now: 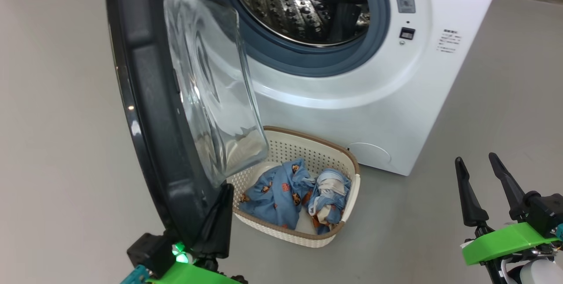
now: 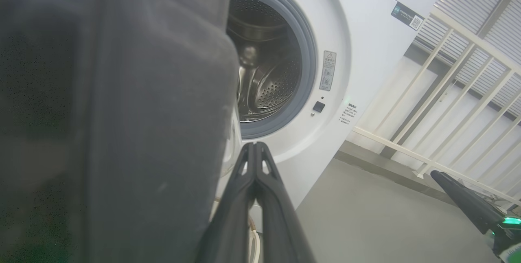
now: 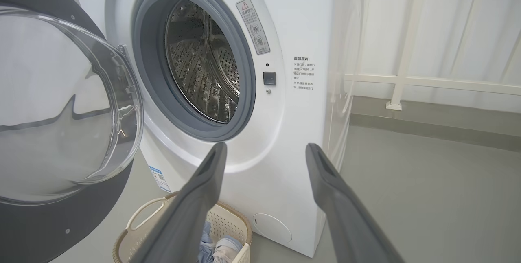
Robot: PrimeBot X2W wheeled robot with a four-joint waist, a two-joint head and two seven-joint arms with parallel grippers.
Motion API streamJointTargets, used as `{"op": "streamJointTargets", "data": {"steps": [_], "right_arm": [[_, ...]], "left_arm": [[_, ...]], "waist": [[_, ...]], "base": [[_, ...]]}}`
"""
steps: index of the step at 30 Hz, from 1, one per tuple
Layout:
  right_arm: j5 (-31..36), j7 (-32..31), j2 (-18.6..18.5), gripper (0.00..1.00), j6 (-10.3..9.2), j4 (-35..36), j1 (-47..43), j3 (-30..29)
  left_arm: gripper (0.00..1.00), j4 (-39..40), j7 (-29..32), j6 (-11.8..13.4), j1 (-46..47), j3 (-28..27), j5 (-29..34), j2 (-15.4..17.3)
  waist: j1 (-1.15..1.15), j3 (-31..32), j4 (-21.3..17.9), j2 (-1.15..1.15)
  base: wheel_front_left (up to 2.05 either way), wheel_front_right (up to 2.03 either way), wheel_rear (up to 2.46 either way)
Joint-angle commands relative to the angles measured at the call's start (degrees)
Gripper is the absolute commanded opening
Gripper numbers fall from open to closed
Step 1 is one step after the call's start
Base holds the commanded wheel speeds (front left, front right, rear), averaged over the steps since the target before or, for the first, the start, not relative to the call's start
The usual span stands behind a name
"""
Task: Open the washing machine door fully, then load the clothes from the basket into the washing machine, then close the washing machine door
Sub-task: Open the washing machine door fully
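Note:
The washing machine (image 1: 352,99) stands with its steel drum (image 1: 299,2) exposed. The washing machine door (image 1: 149,99) hangs open on the left, edge-on, its glass bowl bulging toward the machine. Below the door sits the basket (image 1: 349,161) holding the light-blue clothes (image 1: 281,194). My left gripper (image 1: 226,191) is shut with nothing in it, its fingers lying close against the inner side of the door's lower rim (image 2: 122,112). My right gripper (image 1: 476,161) stands open and empty at the lower right, well away from the basket. The right wrist view looks between its fingers (image 3: 266,149) at the machine's front, with the basket (image 3: 232,216) below.
Grey floor surrounds the machine, with free room to its right. A white railing (image 2: 447,92) and a slatted wall run behind that side. The right gripper's finger (image 2: 468,206) shows at the lower right of the left wrist view.

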State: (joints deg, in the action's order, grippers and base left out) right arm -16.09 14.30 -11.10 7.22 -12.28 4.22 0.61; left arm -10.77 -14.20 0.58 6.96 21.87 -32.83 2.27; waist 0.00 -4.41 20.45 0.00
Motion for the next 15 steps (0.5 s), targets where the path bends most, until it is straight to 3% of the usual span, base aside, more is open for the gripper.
{"op": "streamJointTargets", "data": {"steps": [1,15], "right_arm": [[0.71,0.70,-1.05,1.00,0.26,1.49,0.29,0.92],[0.62,0.70,-0.90,1.00,0.26,1.47,-0.09,1.13]], "left_arm": [[0.00,1.83,-0.80,0.80,0.25,-2.86,0.39,1.22],[0.00,4.53,-0.20,4.55,-2.15,-6.85,-0.48,4.08]], "waist": [[0.00,0.28,0.97,0.00],[0.00,0.75,4.77,0.00]], "base": [[0.00,0.00,0.00],[0.00,0.00,0.00]]}}
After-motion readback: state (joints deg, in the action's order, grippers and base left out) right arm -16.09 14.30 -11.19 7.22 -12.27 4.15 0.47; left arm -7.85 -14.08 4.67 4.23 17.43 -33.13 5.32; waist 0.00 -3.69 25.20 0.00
